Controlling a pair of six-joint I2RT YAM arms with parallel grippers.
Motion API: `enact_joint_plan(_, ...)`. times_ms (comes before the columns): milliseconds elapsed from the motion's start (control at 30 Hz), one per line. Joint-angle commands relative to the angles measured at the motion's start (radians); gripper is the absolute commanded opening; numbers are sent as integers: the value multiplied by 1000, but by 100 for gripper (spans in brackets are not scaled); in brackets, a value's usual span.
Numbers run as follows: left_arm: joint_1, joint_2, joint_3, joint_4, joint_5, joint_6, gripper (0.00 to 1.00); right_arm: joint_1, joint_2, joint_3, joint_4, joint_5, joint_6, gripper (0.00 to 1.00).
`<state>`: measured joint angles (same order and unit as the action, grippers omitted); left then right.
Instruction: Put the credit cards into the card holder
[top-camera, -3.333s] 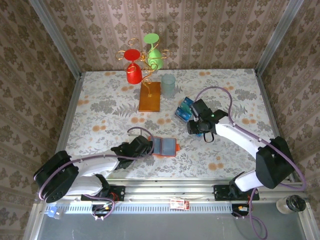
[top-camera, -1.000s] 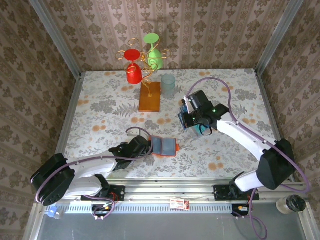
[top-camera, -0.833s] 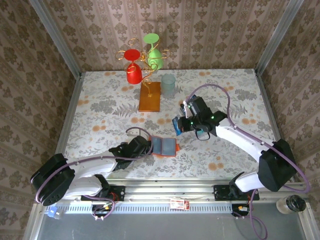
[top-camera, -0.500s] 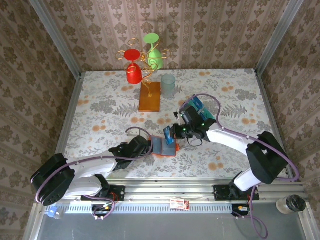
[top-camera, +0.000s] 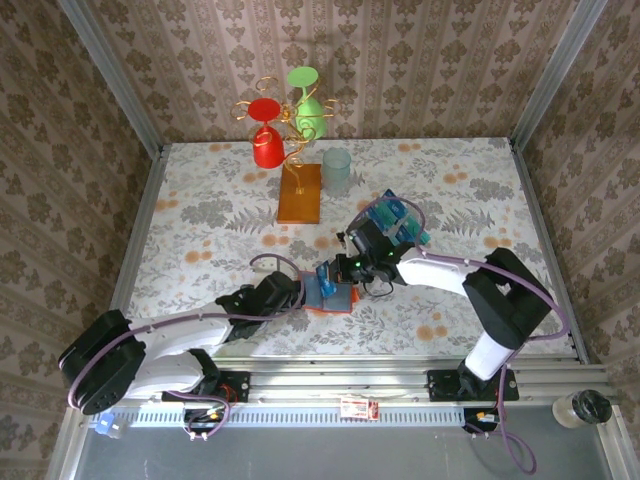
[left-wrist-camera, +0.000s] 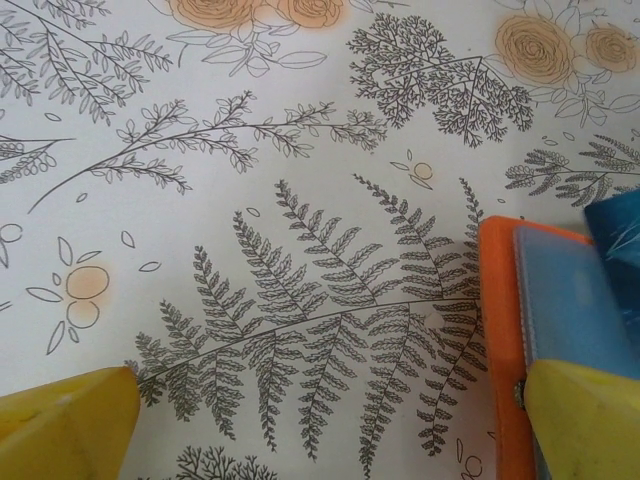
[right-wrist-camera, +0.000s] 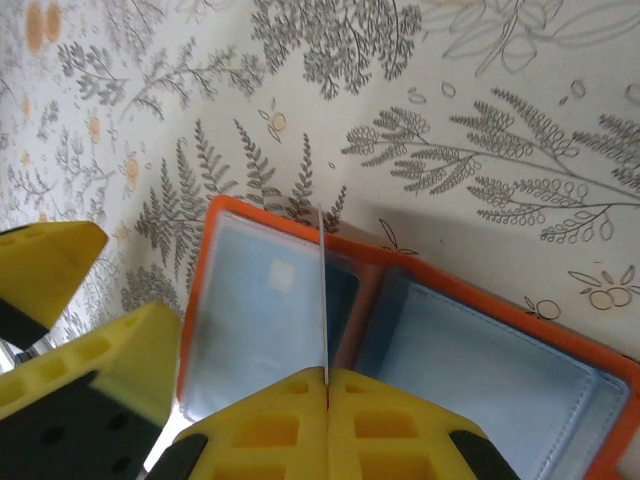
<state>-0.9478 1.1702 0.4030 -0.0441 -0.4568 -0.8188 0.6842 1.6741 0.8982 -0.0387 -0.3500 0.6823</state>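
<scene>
Card poised over open wallet

On my flower-printed table (top-camera: 200, 220) the flat orange-red card holder (right-wrist-camera: 500, 350) lies open. My left gripper (left-wrist-camera: 330, 388), jaws spread, pins its edge, likely against sliding. My right gripper (right-wrist-camera: 327, 380) pinches one thin blue credit card (right-wrist-camera: 322, 290) edge-down over a pocket.

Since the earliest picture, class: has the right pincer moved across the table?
Yes. Judged against the stand's base, the right pincer, gripping a credit card, has gone left and nearer the arm bases, to above the open card holder.
</scene>
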Motion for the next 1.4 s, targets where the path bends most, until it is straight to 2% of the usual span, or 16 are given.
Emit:
enact_joint_plan(0, -3, -30, -16, -46, -28, -17, 100, 11, 38, 14, 31, -42, 8, 0)
enact_joint_plan(267, 2, -45, -12, -48, -19, 3, 100, 12, 77, 21, 28, -67, -8, 0)
enact_joint_plan(900, -7, 108, 20, -2, 13, 35, 100, 12, 67, 30, 19, -81, -13, 0)
enact_joint_plan(1133, -20, 117, 4, -8, 1, 10, 100, 9, 8, 22, 8, -53, -7, 0)
enact_joint_plan(1367, -32, 120, 0, -15, -11, -5, 100, 9, -63, -44, 82, 2, 61, 0)
